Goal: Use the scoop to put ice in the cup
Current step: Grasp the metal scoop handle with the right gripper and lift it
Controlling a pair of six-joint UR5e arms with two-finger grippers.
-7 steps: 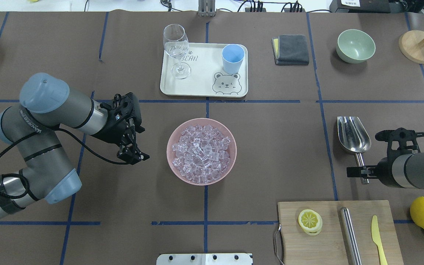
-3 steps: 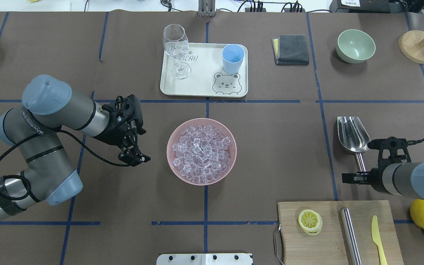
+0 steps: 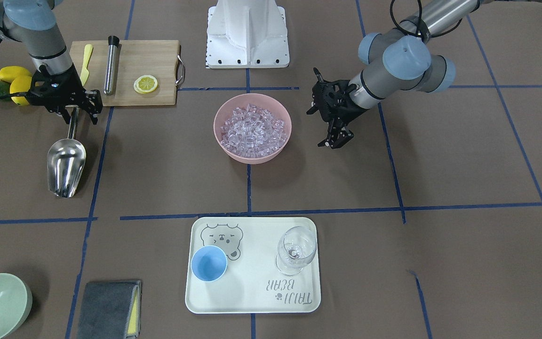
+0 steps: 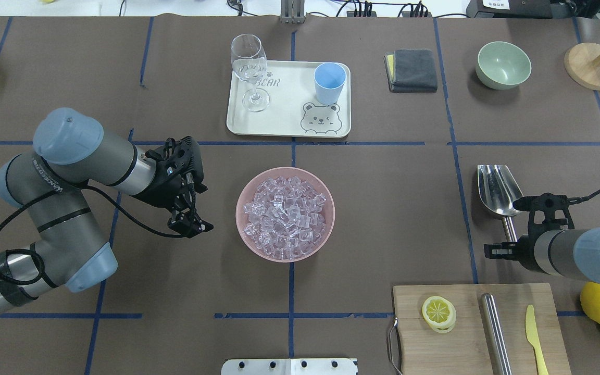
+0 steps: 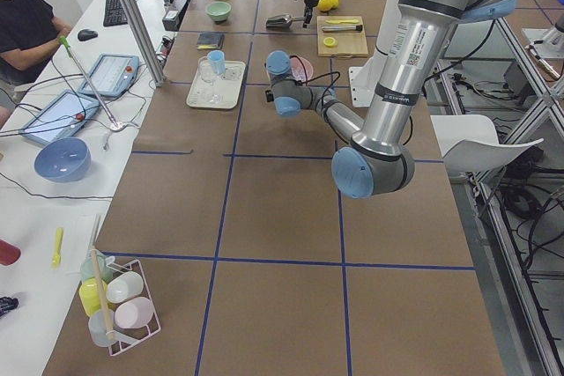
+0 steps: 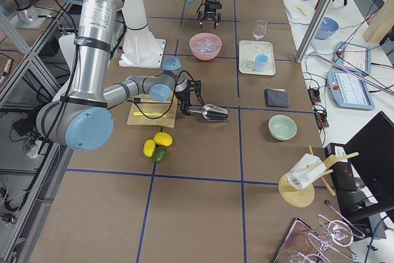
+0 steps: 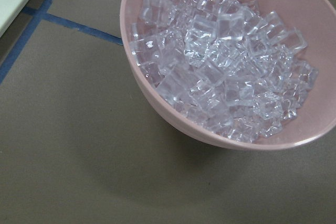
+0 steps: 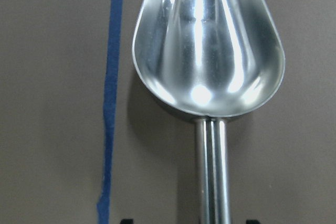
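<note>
Scoop (image 4: 499,194) lies flat, handle between the right tool's (image 3: 79,116) spread fingers.

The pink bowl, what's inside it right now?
The pink bowl is heaped with clear ice cubes. They cover its floor, so anything under them cannot be seen.

The ice (image 4: 285,213) is in a bowl (image 4: 239,213), with the scoop (image 4: 498,191) off to its right. Behind, the cup (image 4: 329,82) stands on a tray (image 4: 284,104).
</note>
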